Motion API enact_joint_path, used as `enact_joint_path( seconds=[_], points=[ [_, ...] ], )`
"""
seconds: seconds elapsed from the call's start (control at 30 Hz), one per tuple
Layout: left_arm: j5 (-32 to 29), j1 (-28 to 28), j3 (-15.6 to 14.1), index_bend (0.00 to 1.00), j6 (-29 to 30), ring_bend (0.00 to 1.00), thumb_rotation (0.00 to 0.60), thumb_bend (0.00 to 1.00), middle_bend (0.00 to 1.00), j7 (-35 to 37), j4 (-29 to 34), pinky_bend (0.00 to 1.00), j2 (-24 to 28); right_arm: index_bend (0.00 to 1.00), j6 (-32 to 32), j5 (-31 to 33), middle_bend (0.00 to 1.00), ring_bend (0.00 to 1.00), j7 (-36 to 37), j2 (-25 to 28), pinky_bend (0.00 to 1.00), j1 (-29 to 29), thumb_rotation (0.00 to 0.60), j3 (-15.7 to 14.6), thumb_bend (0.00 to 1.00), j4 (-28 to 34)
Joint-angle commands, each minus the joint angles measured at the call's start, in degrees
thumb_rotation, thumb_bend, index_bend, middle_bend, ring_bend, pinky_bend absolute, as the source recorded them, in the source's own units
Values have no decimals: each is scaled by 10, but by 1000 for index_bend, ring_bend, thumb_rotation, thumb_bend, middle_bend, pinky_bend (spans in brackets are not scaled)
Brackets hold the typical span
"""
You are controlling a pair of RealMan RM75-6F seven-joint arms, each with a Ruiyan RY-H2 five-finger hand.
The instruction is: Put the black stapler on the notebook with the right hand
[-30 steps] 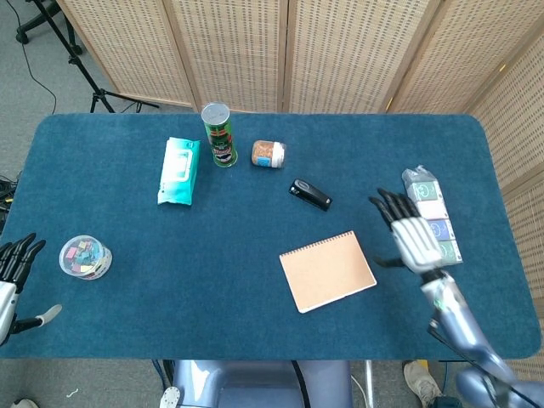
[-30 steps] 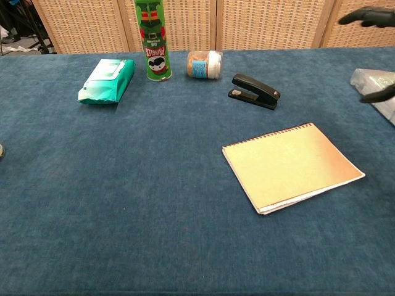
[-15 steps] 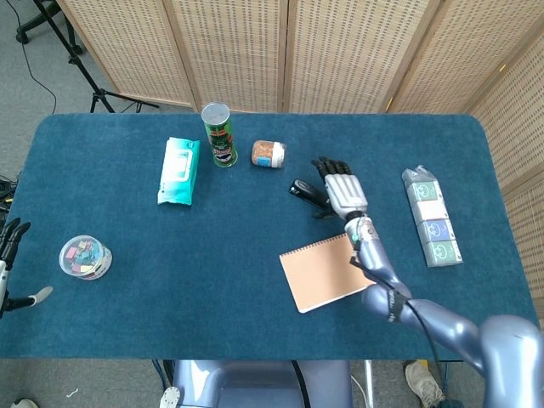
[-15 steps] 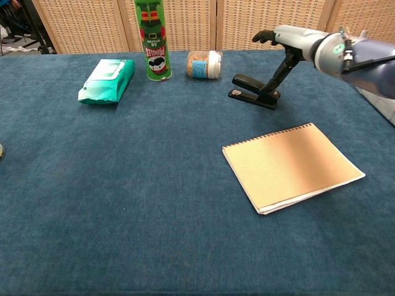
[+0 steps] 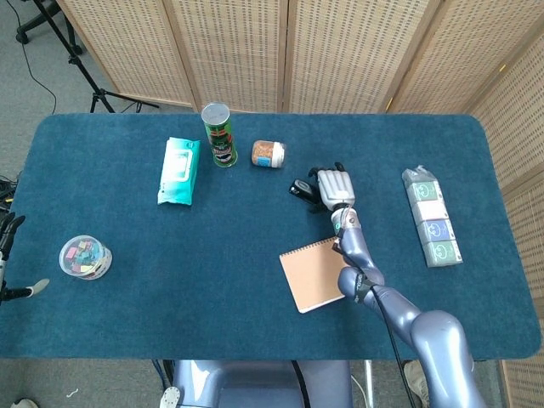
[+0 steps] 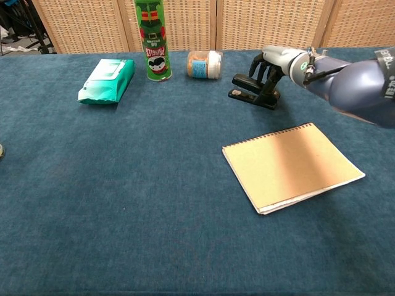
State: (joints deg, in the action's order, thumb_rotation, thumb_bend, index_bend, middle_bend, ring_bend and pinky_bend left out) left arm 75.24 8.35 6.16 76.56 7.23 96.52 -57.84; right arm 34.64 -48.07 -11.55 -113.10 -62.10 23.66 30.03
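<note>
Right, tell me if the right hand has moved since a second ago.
Yes. In the head view the right hand has swung left from beside the pack of cartons to the black stapler, its fingers curled over it.

Blue table (image 5: 127, 306), stapler (image 6: 250, 90), notebook (image 6: 293, 166), wipes (image 5: 178, 171), can (image 5: 219, 135), jar (image 5: 268, 154)

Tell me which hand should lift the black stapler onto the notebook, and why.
Right. The right hand is already at the black stapler, fingers curled over its rear end, with the notebook just in front of it. The left hand sits at the table's far left edge, near the clip jar.
</note>
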Motion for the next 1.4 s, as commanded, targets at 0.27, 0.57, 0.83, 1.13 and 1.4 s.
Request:
enact_joint_path(
  seconds=[0.27, 0.57, 0.83, 1.13, 1.4],
  points=[
    [-2, 2, 0, 0, -4, 0, 600, 0, 0, -1, 1, 0, 1, 542, 37, -86, 606, 544, 100, -50, 268, -9, 600, -21, 369, -90],
    [7, 2, -4, 0, -3, 0, 600, 0, 0, -1, 4, 0, 2, 553, 126, -166, 616, 547, 174, -8, 272, 25, 600, -53, 466, -27],
    [24, 1, -13, 0, -3, 0, 600, 0, 0, 0, 7, 0, 4, 553, 272, -254, 616, 546, 134, 195, 277, 161, 600, -132, 517, 317],
    [48, -3, -23, 0, 9, 0, 600, 0, 0, -12, 13, 0, 0, 553, 336, -335, 616, 546, 72, 324, 277, 242, 600, -211, 541, 505],
    [63, -5, -29, 0, 19, 0, 600, 0, 0, -23, 19, 0, -4, 553, 335, -379, 616, 547, 44, 303, 277, 259, 600, -241, 543, 493]
  ],
)
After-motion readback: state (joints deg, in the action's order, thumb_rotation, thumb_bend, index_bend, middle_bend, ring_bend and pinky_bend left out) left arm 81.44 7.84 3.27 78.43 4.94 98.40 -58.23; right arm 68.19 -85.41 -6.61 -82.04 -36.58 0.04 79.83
